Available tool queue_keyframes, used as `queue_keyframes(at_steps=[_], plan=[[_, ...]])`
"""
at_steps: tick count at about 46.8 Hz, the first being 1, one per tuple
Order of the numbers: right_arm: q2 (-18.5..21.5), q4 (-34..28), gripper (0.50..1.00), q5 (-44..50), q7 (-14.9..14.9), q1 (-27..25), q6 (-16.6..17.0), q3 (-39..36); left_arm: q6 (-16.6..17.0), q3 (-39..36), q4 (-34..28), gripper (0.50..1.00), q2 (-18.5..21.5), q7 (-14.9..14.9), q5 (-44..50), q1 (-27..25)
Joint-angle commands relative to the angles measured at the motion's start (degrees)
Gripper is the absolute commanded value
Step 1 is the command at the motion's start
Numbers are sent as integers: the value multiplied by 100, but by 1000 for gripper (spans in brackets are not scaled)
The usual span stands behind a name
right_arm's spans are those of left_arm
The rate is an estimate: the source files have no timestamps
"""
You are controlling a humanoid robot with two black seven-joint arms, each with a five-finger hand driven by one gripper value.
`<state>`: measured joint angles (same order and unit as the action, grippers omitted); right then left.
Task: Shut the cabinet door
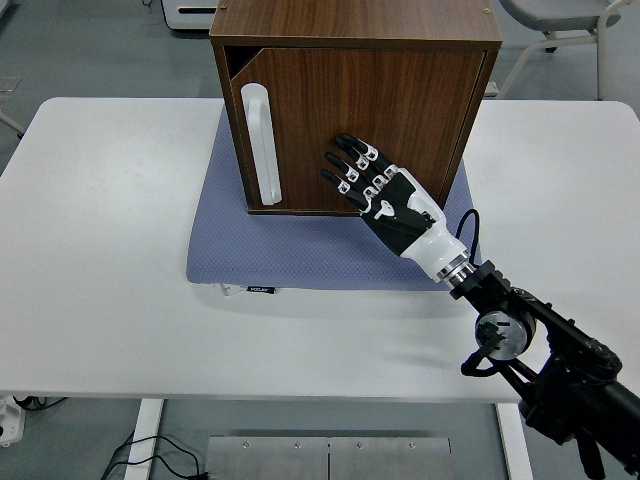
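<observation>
A dark wooden cabinet (pixel 355 40) stands on a blue-grey mat (pixel 300 255) at the back middle of the table. Its door (pixel 400 110) lies nearly flush with the front, with only a thin gap at the upper left corner. A white vertical handle (pixel 257 145) sits on the door's left side. My right hand (pixel 345 165) is spread flat in front of the lower middle of the door, fingertips at or just off the wood, holding nothing. The left arm does not show.
The white table (pixel 100 250) stretches wide to the left and right of the mat. A chair base (pixel 560 30) stands behind the table at the top right. A white box (pixel 190 12) sits on the floor at the top left.
</observation>
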<state>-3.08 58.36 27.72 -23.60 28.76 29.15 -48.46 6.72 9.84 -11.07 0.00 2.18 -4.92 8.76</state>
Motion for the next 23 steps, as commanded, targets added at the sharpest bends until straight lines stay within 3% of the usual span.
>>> queue_keyframes(at_steps=[1,23], plan=[[-79,123,1000,102,-48,-64,73,12,-4,0,0,1000,0,1,0,-6],[-887,773,1000,322,-127,-459,126,56,-4,0,0,1000,0,1,0,3]])
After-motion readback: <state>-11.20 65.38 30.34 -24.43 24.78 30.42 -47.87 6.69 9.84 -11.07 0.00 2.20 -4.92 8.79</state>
